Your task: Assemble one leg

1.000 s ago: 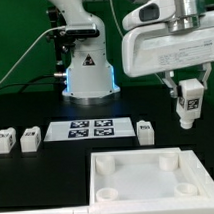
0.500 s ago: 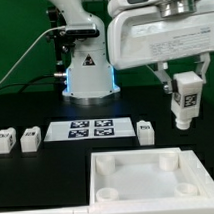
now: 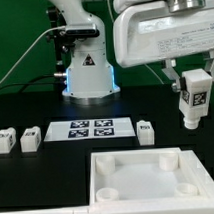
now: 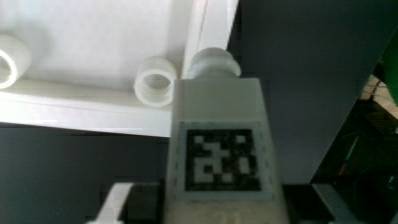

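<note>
So the gripper (image 3: 192, 82) is clamped on one leg (image 3: 194, 111) near its top end. The leg hangs upright in the air, tag facing out, over the tabletop's (image 3: 148, 190) corner on the exterior view's right.

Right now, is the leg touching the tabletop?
No, the leg hangs in the gripper, clear above the tabletop.

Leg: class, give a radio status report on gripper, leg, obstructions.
Gripper shut on the leg, held upright in the air. Leg tip beside a corner socket of the tabletop, not inserted. Nothing seen between them.
</note>
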